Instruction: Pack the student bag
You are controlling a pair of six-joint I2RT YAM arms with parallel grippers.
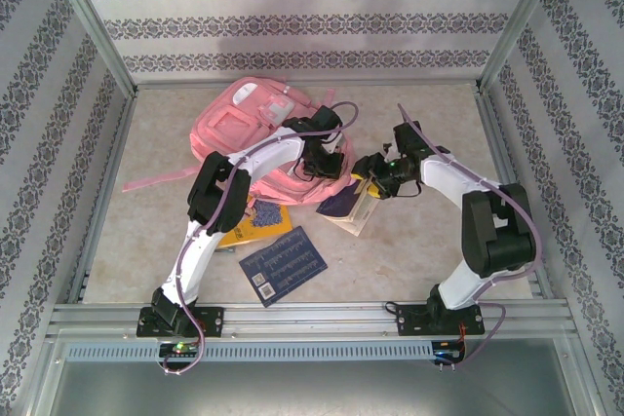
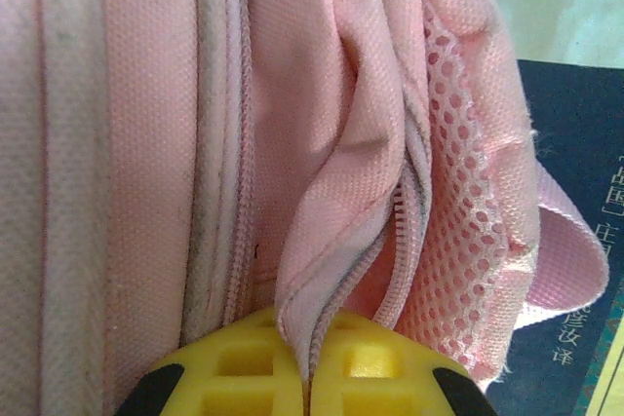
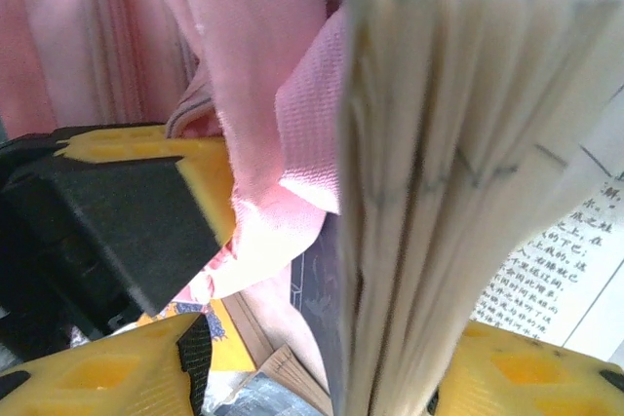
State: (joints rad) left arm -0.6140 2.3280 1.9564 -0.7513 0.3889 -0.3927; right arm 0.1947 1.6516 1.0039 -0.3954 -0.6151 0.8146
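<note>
the walls [image 1: 312, 21] on three sides are papered in pale stripes with dark floral bands, and bare metal posts [image 1: 93, 21] frame the corners. inside them lies a beige, marbled table [image 1: 146, 231], edged at the near side by a metal rail [image 1: 312, 317] that carries both arm bases. the student bag [image 1: 234, 124] lies on the far left-centre of the table, a pink strap [image 1: 156, 180] trailing left over the surface. the left arm [image 1: 210, 231] arches up to the bag's near right edge; the right arm [image 1: 487, 231] bends in from the right towards the same spot. a dark blue book [image 1: 283, 265] lies flat near the rail, a yellow book [image 1: 258, 221] just behind it, partly under the left arm. an open book [image 1: 356, 207] stands tilted just beside the bag. the left gripper [image 2: 310, 338] is pinched tight on the bag's fabric beside a zip [image 2: 405, 241] and a mesh pocket [image 2: 468, 192]. the right gripper [image 3: 331, 348] straddles the open book's page block with its jaws partly apart; whether it grips the book i cannot tell.
</note>
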